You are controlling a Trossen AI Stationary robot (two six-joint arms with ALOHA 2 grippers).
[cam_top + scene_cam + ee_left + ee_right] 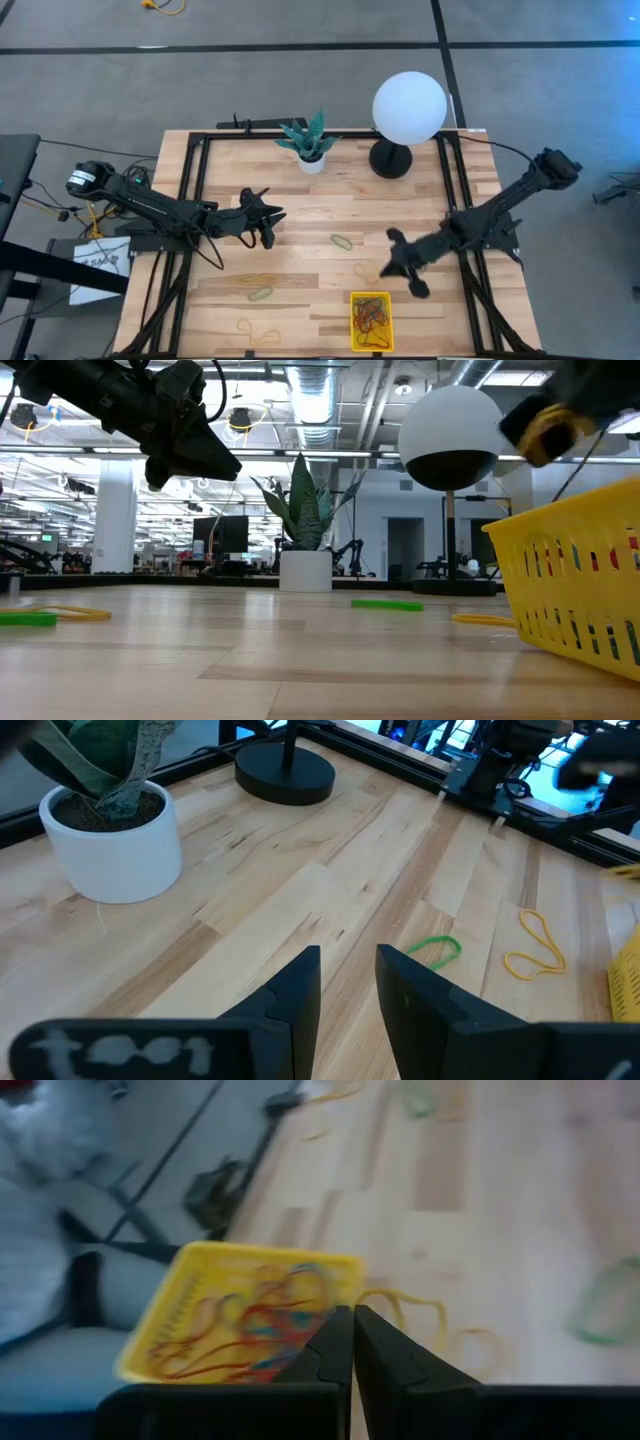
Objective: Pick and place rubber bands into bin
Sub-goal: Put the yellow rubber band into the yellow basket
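The yellow bin [370,320] sits near the table's near edge with several rubber bands in it; it also shows in the right wrist view [190,1315] and the low view [580,600]. Loose bands lie flat on the wood: a green one [342,241], a yellow one [365,272], and a green and yellow pair [260,293]. My right gripper [352,1330] hovers shut just off the bin's far side. My left gripper [348,985] hangs open above the table's left half [265,222], touching nothing, with a green band [435,948] ahead of it. My right gripper is shut, and the low view shows a blurred yellow-orange band [545,432] at its fingertips, lifted clear of the table. Its own wrist view shows the band too, running out from the shut fingertips.
A white plant pot [312,160] and a globe lamp [408,108] on a black base [390,160] stand at the far edge. Black frame rails run along both sides [195,200]. Another yellow band [255,330] lies at the near-left edge.
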